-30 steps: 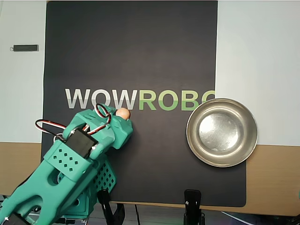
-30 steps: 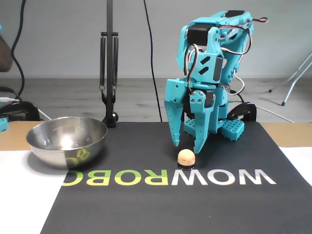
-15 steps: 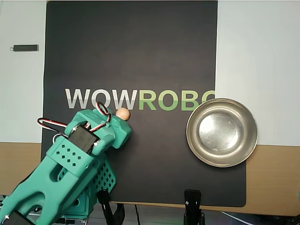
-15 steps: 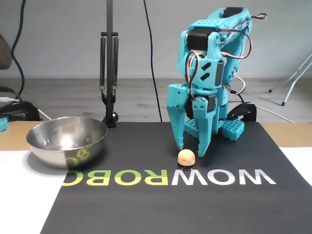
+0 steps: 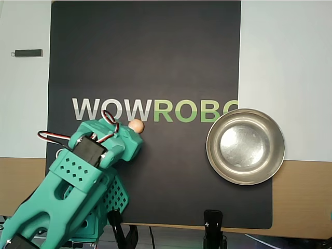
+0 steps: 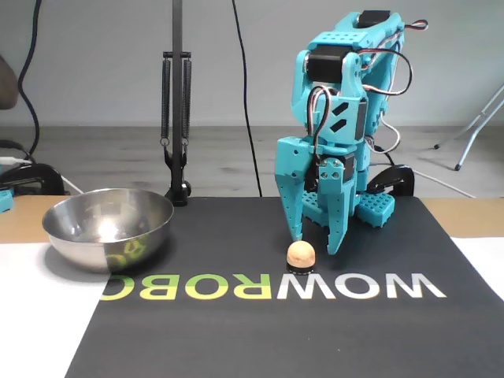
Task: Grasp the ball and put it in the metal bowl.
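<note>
The small peach-orange ball (image 5: pixel 136 125) rests on the black mat just below the printed letters; in the fixed view the ball (image 6: pixel 300 253) sits just in front of the arm. My teal gripper (image 6: pixel 315 242) hangs tips-down right behind and slightly above the ball, with the jaws apart and empty. In the overhead view the gripper (image 5: pixel 134 136) is mostly hidden under its own wrist body, right next to the ball. The shiny metal bowl (image 5: pixel 220 161) stands empty at the mat's right edge; in the fixed view the bowl (image 6: pixel 110 236) is at the left.
A black mat (image 5: pixel 145 62) with WOWROBO lettering covers the table. A small dark bar (image 5: pixel 28 53) lies at the far left. Black clamps (image 5: pixel 212 223) grip the near table edge. A lamp stand with springs (image 6: pixel 176 102) rises behind the bowl.
</note>
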{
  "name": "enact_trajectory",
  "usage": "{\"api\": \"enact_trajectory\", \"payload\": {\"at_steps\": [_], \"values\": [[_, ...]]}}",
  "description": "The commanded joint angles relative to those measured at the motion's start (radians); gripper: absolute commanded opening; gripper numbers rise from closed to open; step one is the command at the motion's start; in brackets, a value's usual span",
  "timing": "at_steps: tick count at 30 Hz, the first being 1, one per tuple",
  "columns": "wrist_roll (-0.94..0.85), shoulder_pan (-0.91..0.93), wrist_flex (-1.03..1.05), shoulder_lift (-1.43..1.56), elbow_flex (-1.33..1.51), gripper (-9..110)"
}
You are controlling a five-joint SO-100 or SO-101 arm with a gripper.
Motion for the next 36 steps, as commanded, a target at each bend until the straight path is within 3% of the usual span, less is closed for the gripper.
{"api": "enact_trajectory", "payload": {"at_steps": [1,36], "values": [[0.003,-0.003,-0.035,-0.006,-0.015,59],[0.003,0.000,-0.063,-0.066,-0.049,60]]}}
